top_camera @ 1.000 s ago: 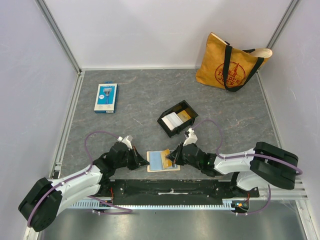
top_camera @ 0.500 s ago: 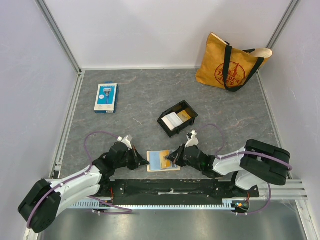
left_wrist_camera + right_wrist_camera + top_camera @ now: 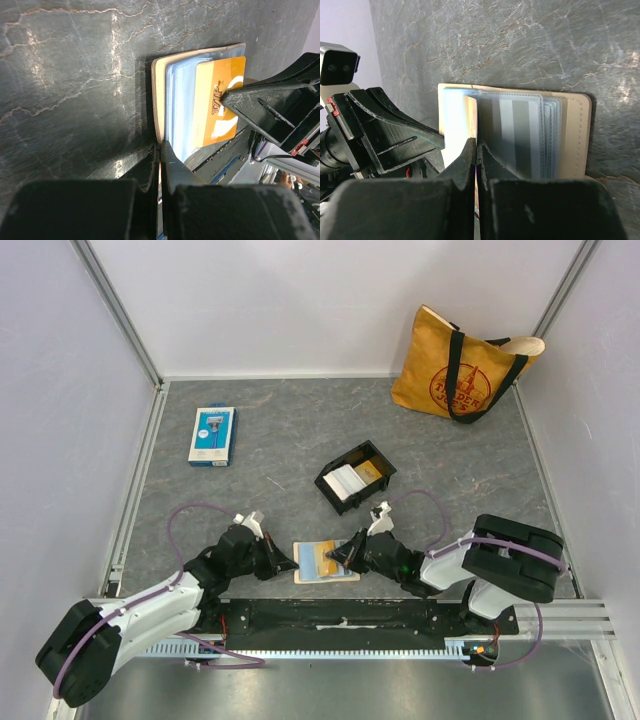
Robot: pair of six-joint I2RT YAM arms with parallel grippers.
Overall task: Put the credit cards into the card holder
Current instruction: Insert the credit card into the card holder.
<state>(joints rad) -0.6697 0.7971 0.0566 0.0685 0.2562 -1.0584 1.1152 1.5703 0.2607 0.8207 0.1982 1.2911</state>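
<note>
From above, the card holder (image 3: 312, 563) lies open at the lower centre of the worktop (image 3: 280, 420), between the left pincer (image 3: 291, 565) and the right pincer (image 3: 335, 552). In the left wrist view, the left pincer is closed, its tips at the holder's lower edge. A gold credit card (image 3: 217, 107) is tilted at the clear sleeves (image 3: 181, 110), and the right pincer's tips hold it. In the right wrist view, the right pincer is closed over the sleeves.

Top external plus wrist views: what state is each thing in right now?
card holder: open, lying flat.
gold card: held tilted at the holder's sleeves.
left claw: shut, at holder's edge.
right claw: shut, holding gold card.
black tray: holding cards.
tote bag: standing upright.
retail package: lying flat.
</note>
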